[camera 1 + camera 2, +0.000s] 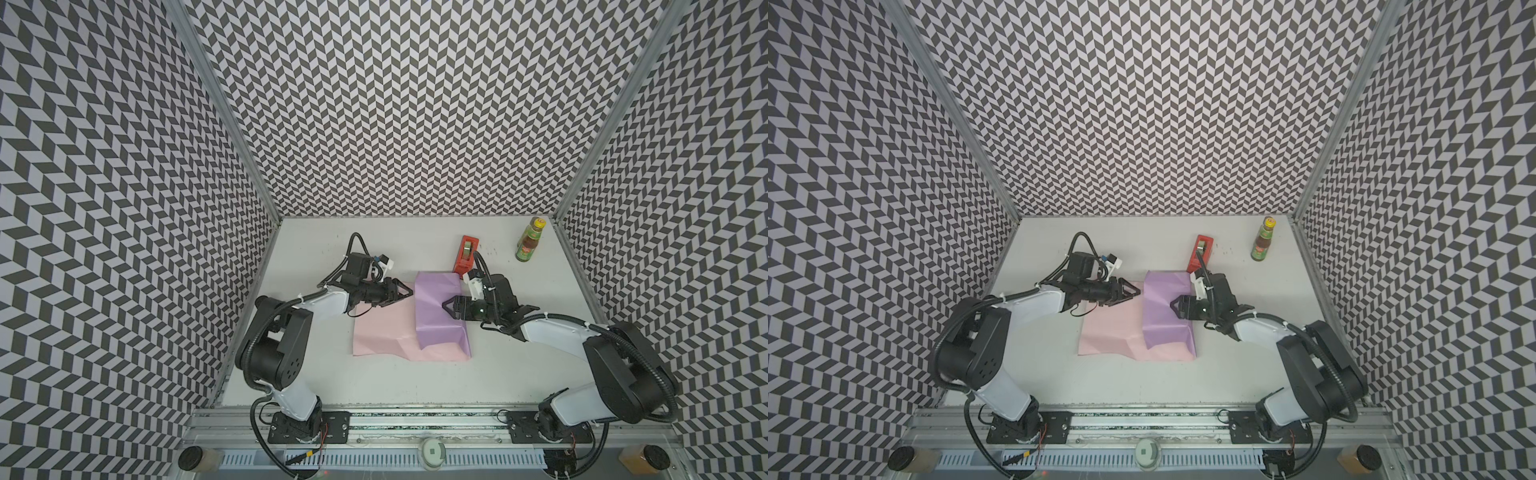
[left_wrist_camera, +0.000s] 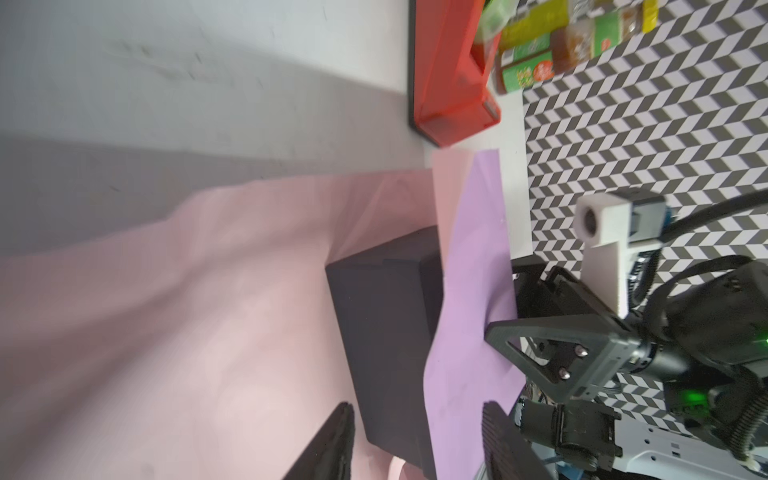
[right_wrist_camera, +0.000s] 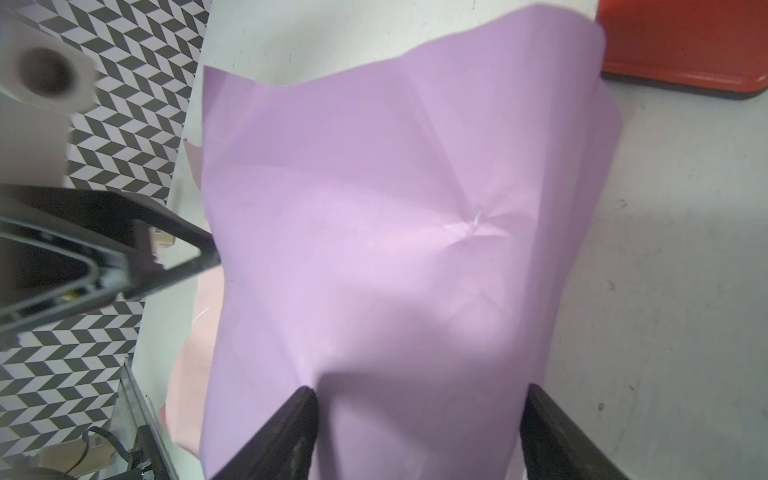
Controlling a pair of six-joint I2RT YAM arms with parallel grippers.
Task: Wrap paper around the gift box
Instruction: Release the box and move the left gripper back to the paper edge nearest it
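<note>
The paper (image 1: 382,328), a big thin creased sheet, lies mid-table on the smooth white table (image 1: 332,257). Its pale pink face is up on the left. Its right side is folded over as a lilac flap (image 1: 432,328), and that flap's long axis runs near to far. In both top views the flap hides the gift box. The left wrist view shows the gift box (image 2: 386,332), a dark navy, matte, low cuboid sitting on the pink sheet with the lilac flap draped across its top.

The left arm comes in from the near-left base with its elbow raised. Its forearm is level, and the left gripper (image 1: 405,296) points right at the flap's left edge, jaws parted and holding nothing.

The right arm sweeps in from the near right. The right gripper (image 1: 448,308) points left and tips down, and its black fingers (image 3: 291,432) are spread wide, resting on the puckered lilac paper without clamping it.

At the far right stand a narrow red plastic tape dispenser (image 1: 466,253), just beyond the flap's far corner, and a green-labelled sauce bottle (image 1: 528,241), upright.
</note>
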